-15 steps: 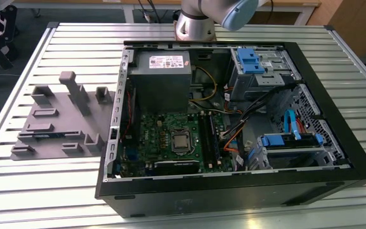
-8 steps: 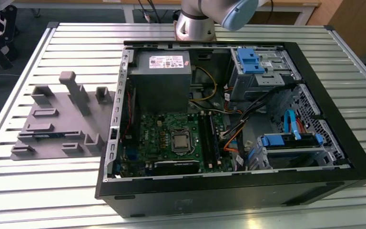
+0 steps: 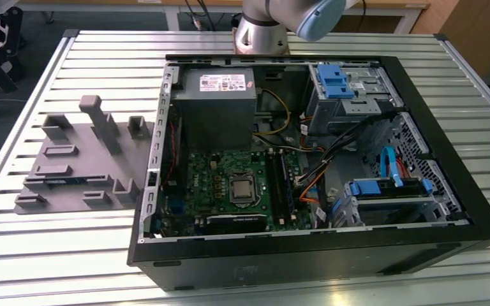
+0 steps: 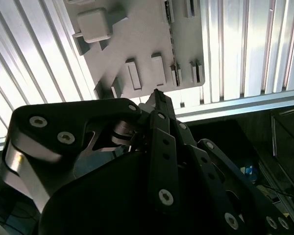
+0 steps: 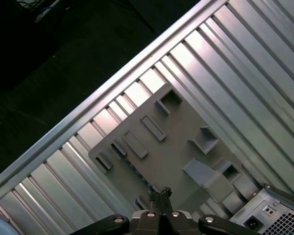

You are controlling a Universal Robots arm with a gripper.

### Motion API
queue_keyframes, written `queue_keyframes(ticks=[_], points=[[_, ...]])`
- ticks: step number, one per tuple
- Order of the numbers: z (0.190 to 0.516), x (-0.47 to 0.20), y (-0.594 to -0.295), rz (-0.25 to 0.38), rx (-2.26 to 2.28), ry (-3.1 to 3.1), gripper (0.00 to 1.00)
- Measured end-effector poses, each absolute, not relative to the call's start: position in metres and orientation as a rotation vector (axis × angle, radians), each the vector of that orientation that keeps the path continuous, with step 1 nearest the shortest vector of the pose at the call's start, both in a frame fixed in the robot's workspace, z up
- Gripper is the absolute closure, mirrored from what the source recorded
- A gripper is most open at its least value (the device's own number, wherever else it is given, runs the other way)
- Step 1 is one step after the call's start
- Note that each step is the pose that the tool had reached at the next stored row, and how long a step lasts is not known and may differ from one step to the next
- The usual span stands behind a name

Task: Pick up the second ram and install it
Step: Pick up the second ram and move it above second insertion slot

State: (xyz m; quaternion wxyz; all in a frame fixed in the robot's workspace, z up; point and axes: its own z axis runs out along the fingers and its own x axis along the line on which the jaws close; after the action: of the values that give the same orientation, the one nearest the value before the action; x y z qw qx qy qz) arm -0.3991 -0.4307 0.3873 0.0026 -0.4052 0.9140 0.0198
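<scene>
Overhead, closed pincer [image 5: 162,190] hangs above grey fixture [image 5: 179,129].

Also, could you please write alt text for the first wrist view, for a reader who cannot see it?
The shut gripper hangs over a grey fixture with slots and upright pegs that lies on a ribbed metal table. A corner of the computer case sits beside the fixture; past the table's edge is dark floor.
</scene>
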Motion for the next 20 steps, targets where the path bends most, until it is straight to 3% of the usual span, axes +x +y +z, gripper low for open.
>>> queue_keyframes(ticks=[20], points=[[0.3873, -0.3993, -0.4307, 0.063, -1.517, 2.748, 0.89]])
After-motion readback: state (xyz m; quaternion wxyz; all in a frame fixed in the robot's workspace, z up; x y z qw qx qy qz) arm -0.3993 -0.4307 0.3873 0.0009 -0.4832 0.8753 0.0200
